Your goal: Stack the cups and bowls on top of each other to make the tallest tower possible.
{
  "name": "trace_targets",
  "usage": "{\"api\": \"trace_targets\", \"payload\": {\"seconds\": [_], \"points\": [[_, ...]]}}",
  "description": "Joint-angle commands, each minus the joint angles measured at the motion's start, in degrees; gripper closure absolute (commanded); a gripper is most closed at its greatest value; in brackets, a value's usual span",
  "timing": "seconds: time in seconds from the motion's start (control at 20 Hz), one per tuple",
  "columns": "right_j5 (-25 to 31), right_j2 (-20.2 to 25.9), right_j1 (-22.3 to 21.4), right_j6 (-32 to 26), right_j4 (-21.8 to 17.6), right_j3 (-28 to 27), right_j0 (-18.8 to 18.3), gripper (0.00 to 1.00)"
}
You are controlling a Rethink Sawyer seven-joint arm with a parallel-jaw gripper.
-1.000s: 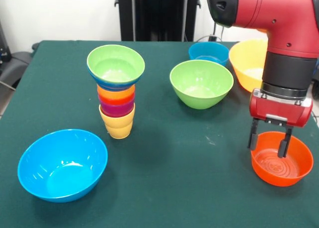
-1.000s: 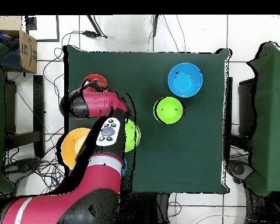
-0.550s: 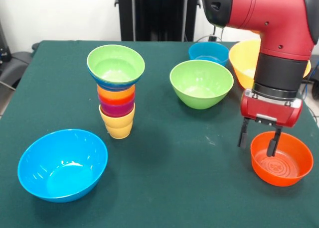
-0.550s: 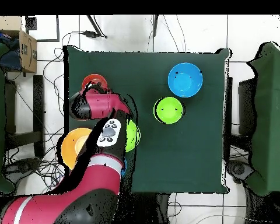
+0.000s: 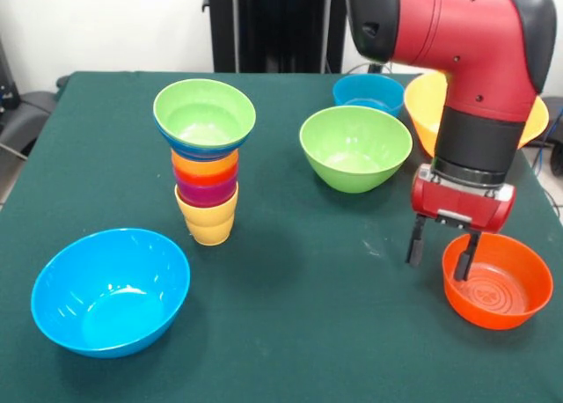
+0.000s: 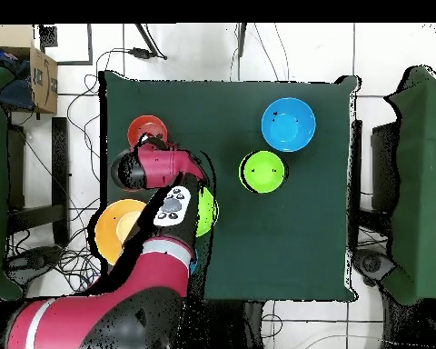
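Note:
The tower (image 5: pixel 207 161) stands left of centre: a yellow cup at the base, purple, red-orange and orange cups nested above, then a dark blue bowl and a green bowl on top. From above, its green top (image 6: pixel 262 171) shows. My gripper (image 5: pixel 436 268) is open at the left rim of the orange-red bowl (image 5: pixel 501 284), one finger outside the rim and one inside. In the overhead view the gripper shows beside the orange-red bowl (image 6: pixel 147 130).
A large light blue bowl (image 5: pixel 110 289) sits front left, also seen from above (image 6: pixel 288 124). A green bowl (image 5: pixel 354 146), a teal bowl (image 5: pixel 368 92) and an orange-yellow bowl (image 5: pixel 431 108) stand behind the gripper on the green table (image 5: pixel 299 271).
The gripper has shifted left in the front view, from over the orange-red bowl's middle to its left rim. It stays open. The bowls and tower have not moved.

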Motion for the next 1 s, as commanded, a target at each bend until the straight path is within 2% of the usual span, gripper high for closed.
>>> {"api": "trace_targets", "payload": {"seconds": [0.05,0.3,0.35,1.0], "points": [[-4.6,6.5,3.9,6.8,-0.5,3.1,-0.7,0.00],[-2.9,7.9,3.1,6.0,-0.1,4.0,-1.8,0.00],[-2.8,7.8,3.0,5.8,0.0,4.0,-1.8,1.00],[-2.0,8.3,2.4,5.7,0.4,4.1,-2.1,1.00]]}}
